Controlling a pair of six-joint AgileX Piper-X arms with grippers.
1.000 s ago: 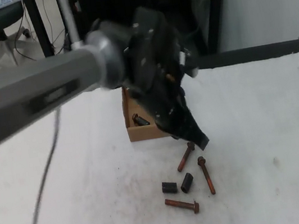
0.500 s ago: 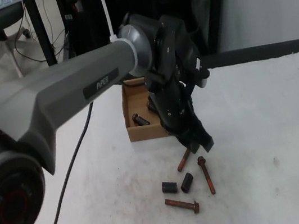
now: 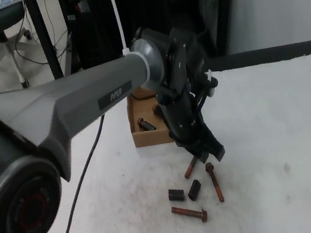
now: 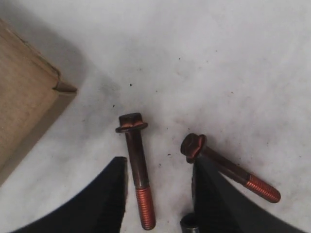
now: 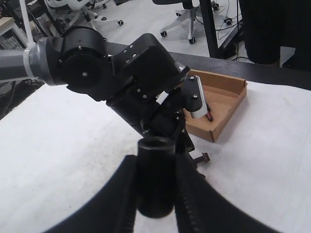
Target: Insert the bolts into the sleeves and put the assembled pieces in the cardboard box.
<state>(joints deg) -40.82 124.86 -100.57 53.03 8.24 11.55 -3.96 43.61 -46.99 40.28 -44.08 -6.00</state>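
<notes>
High view: my left arm stretches over the bench (image 3: 279,150). Its left gripper (image 3: 204,151) hangs low just past the cardboard box (image 3: 138,138), over the nearest bolt (image 3: 191,169). In the box I can make out one finished piece (image 3: 145,124), which looks like a bolt wearing a dark sleeve. The arm hides part of the box, so I can't count any more than that. Loose on the bench, close together, lie a second bolt (image 3: 214,182), a third bolt (image 3: 189,213), one loose sleeve (image 3: 175,195) and another sleeve (image 3: 194,189).

Left wrist view: the left gripper (image 4: 160,167) is spread wide and has hold of nothing. Its fingers (image 4: 107,204) straddle the shank of the nearest bolt (image 4: 137,170). I can't tell whether either finger touches it. The second bolt (image 4: 228,167) lies just beside, and a corner of the cardboard box (image 4: 29,116) is near.

Right wrist view: my right gripper (image 5: 156,170) is clamped on a black sleeve (image 5: 155,150), held upright with its open end up, above the bench. It faces the left arm, with the cardboard box (image 5: 226,104) beyond.

By my reckoning at least one piece is done. Three bolts and three sleeves are left to pair and box, and this bolt has not yet been picked up.
</notes>
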